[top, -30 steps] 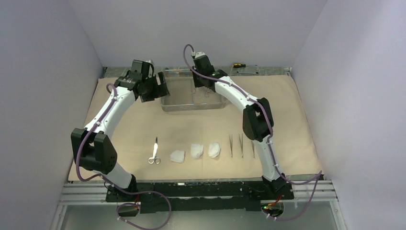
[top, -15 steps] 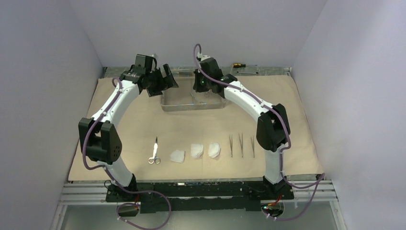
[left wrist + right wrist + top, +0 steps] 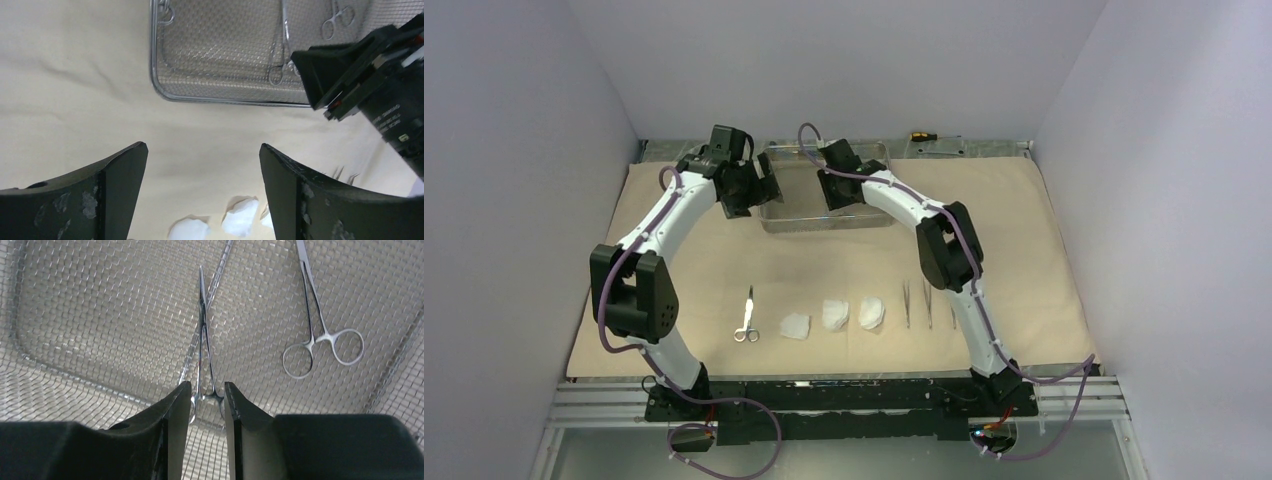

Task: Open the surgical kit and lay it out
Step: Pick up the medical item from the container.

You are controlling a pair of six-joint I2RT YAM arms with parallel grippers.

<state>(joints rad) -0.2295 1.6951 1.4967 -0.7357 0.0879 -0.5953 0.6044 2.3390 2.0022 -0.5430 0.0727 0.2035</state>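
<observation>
Surgical kit, partly laid out; entries run outward from each claw.

1. Right claw: the black fingers are parted by a narrow slot and grip nothing that can be made out. The tips sit over the ring end of item 2. Whether they touch it cannot be told.
2. Ring-handled steel clamp: lies directly below the right claw. Its rings show in the slot and its closed jaws point away from the claw.
3. Second ring-handled steel clamp: lies flat to one side of the right claw, at the right of the wrist view. It is well apart from item 2, with its rings toward the claw.
4. Rectangular steel wire-mesh tray: sits under the right claw and holds items 2 and 3.
5. Left claw: the fingers are spread wide with nothing between them. It hangs over bare cloth just outside the tray's left end, with the tray rim ahead of it.
6. Large beige wrap cloth: spread flat beneath both claws, with the tray on its far half.
7. Row on the cloth, well apart from both claws and toward the arm bases, listed left to right:
   - ring-handled steel scissors
   - three white gauze pads
   - three slim tweezers, the last partly hidden by the right arm
8. Small yellow-and-black tool: lies beyond the right claw, off the cloth at the far edge, and is too small to identify.
</observation>
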